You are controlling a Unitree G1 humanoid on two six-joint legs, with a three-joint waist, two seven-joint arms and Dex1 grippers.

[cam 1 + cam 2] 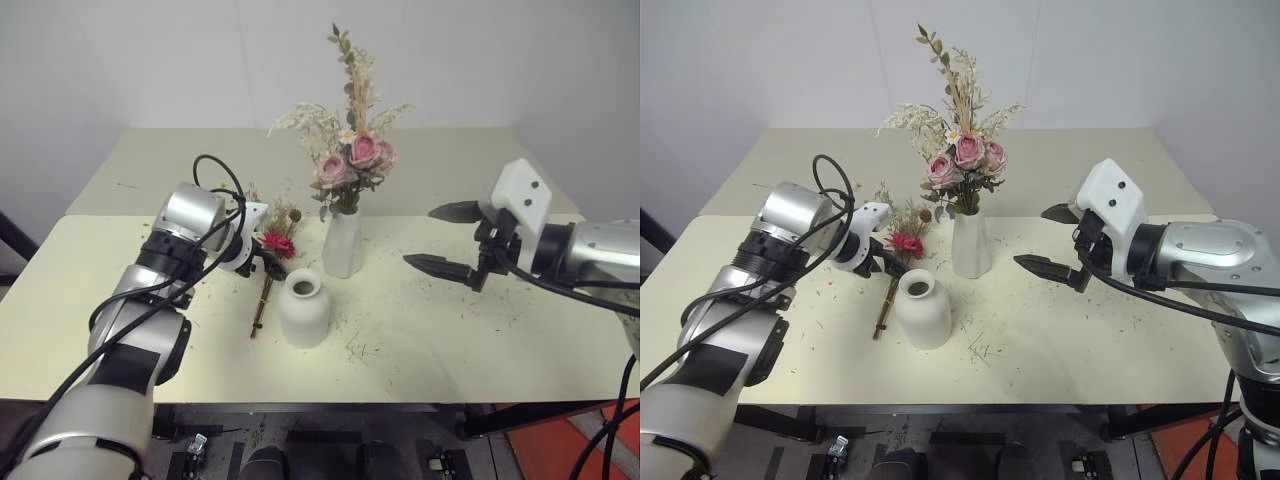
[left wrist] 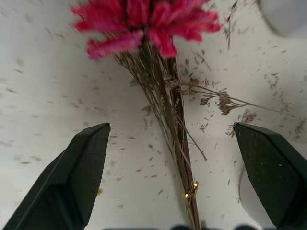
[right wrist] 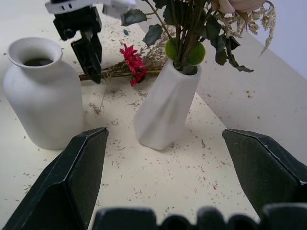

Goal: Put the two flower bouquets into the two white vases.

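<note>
— Where do we stand with the two bunches?

— We count one done. The dried bunch of pale pink roses and beige grasses point(image 1: 350, 150) stands upright in the tall, slim, tapered white ceramic vase point(image 1: 342, 243), near the middle of the pale cream bench point(image 1: 480, 340).

— And the other?

— The small dried bunch of magenta daisies and brown sprigs on thin tan stems point(image 1: 272, 262) lies flat on the bench, its stems running toward us, just beside the shorter round-bodied white ceramic vase with the narrow neck point(image 1: 303, 308). That vase looks empty as far as we see into its mouth.

— What are our tools doing?

— Our left tool point(image 2: 168, 158) hangs over the stems, pointing down, its two black fingers spread wide to either side of them and gripping nothing. Our right tool point(image 1: 446, 240) hovers well apart, on the far side of the tall vase, also spread wide and empty-handed.

— So about halfway?

— We judge so. What is left: close on the magenta bunch, lift it, turn the stems down and thread them through the round vase's narrow neck.
</note>
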